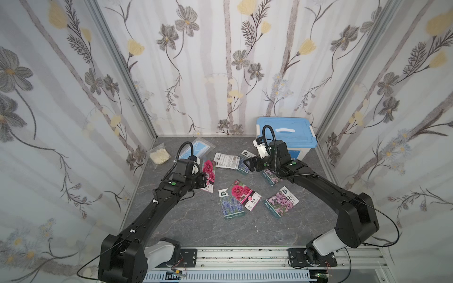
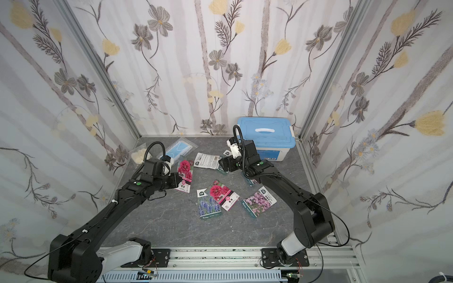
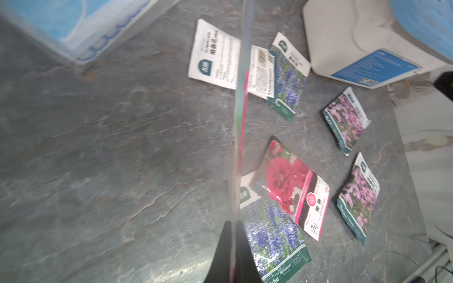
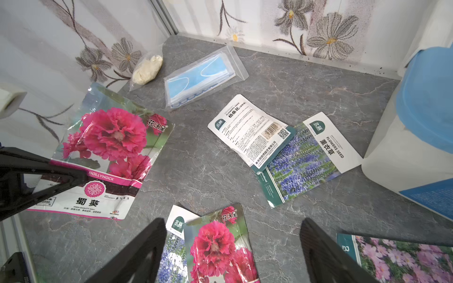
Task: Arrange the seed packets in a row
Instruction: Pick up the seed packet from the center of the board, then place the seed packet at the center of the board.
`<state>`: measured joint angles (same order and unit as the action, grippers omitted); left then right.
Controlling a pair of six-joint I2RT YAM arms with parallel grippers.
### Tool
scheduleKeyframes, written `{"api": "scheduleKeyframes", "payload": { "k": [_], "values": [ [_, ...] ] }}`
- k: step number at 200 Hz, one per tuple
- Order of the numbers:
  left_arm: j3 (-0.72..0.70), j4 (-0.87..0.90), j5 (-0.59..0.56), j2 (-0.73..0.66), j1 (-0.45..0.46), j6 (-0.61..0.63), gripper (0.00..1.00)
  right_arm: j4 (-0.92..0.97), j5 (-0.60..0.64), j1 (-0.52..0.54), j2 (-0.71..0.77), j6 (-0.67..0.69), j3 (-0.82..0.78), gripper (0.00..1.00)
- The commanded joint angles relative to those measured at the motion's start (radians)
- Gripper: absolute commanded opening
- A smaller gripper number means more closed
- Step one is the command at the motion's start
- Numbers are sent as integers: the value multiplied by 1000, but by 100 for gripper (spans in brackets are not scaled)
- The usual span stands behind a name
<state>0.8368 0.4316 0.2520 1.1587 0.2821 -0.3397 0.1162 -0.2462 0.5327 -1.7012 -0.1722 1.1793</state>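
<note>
1. Seven flat, glossy, rectangular packets (image 1: 242,192): two red, two lavender, two pink, one white back up; six lie scattered on the grey veined table (image 1: 186,220).
2. The left gripper (image 1: 203,181) is clamped on the seventh, a red packet (image 1: 208,171), at left.
3. The right gripper (image 4: 232,220) gapes wide, empty, above the far packets.
4. Two clear bags (image 1: 203,147), one blue-lidded plastic box (image 1: 285,133) at the back.
</note>
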Motion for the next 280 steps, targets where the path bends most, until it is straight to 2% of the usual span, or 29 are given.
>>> {"api": "scheduleKeyframes", "payload": {
  "k": [1,39,93,118,138,194,245,258,266,272,280],
  "values": [
    [11,224,-108,-8,-45,-40,0,-129,-55,5,5,-56,-29,87],
    [54,337,-162,91,-147,32,0,-188,-91,15,-11,-76,-69,87],
    [151,384,-249,251,-202,100,0,-269,-125,24,-48,-96,-94,86],
    [120,341,-309,281,-235,133,0,-283,-132,32,-71,-93,-78,86],
    [106,322,-313,338,-275,150,0,-305,-137,40,-85,-99,-74,86],
    [83,234,-432,400,-302,225,0,-363,-136,58,-107,-110,-94,86],
    [100,253,-416,444,-381,229,0,-352,-131,58,-98,-95,-109,87],
    [111,270,-434,459,-385,243,16,-353,-134,58,-100,-93,-111,87],
    [112,275,-426,456,-393,248,36,-354,-134,58,-101,-92,-114,87],
    [111,274,-433,454,-396,249,56,-356,-135,58,-103,-93,-115,87],
    [118,281,-453,452,-397,249,69,-358,-136,59,-105,-93,-116,87]
  ]
}}
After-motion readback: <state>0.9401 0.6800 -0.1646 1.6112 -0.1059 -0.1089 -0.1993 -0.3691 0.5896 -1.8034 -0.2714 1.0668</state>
